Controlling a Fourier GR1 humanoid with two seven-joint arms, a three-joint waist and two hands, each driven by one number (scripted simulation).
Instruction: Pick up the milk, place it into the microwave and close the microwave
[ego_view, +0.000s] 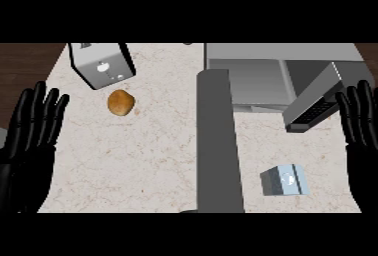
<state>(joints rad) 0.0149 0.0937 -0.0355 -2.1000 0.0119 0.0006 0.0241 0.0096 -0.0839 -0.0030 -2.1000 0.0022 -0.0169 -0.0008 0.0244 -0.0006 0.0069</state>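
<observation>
Left hand (28, 142) is resting at 9 o'clock by the edge, fingers straight and wide, holding nothing. Toaster (102, 65) is sitting at 11 o'clock on the surface (133, 165), with a brown potato-like lump (120, 102) lying just below it, apart. A grey slab (218, 145) is running from centre to 6 o'clock. Microwave (251, 75) is sitting at 1 o'clock, the slab being its door, hanging open toward 6. Milk (284, 181) is standing on the surface at 4 o'clock, right of the slab and below the keypad panel, touching neither. Right hand (362, 137) is resting at 3 o'clock, fingers straight, holding nothing.
</observation>
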